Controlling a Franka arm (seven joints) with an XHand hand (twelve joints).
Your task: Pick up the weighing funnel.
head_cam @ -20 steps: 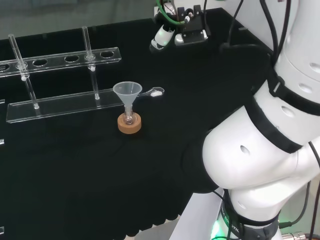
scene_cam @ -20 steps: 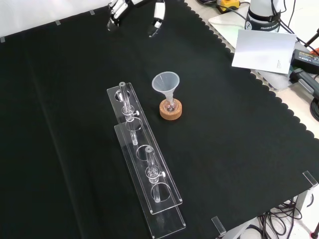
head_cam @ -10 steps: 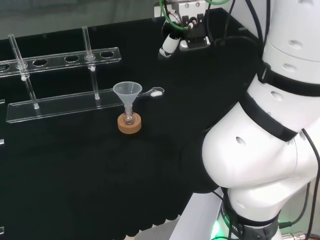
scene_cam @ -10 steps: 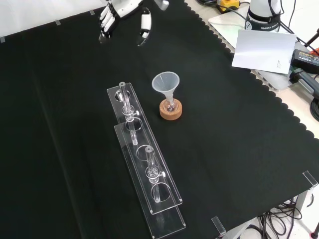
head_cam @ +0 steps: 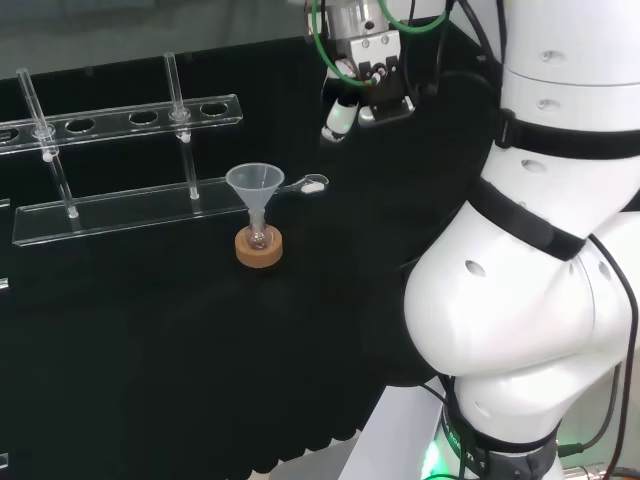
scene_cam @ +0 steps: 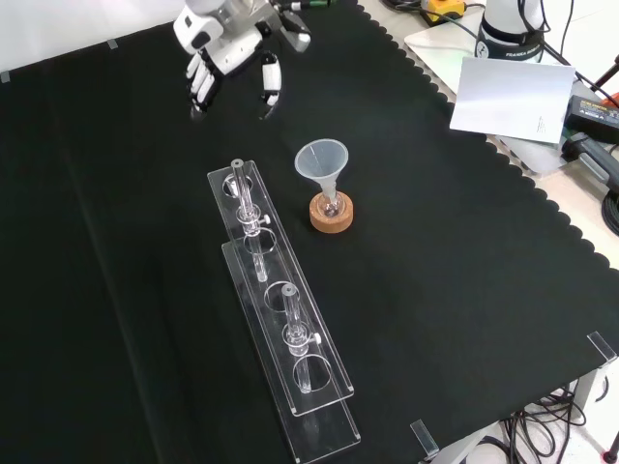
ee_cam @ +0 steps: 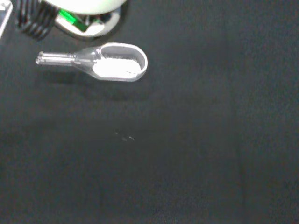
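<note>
A white robot arm holds its hand [scene_cam: 224,48] above a black cloth, the fingers [scene_cam: 201,83] straight and spread away from the thumb, holding nothing. The weighing funnel [head_cam: 311,184] — a small clear scoop with a short stem — lies flat on the cloth below the fingertips and apart from them. In the head view it sits lower than the fingers and a little to their left. In the wrist view it lies with bare cloth around it, its bowl looking white inside, and no finger touches it. Just beyond it, on the side away from the fingers, the funnel [head_cam: 255,186] stands mouth up with its stem in a small flask on a cork ring [head_cam: 259,249]. A clear rack [head_cam: 120,205] lies close by the scoop's stem. Nothing of the pick-up appears done: the piece is not yet touched, gripped or lifted. The whole task seems left — lowering the fingers to the scoop, closing them round it, and raising it off the cloth without knocking the funnel beside it.
</note>
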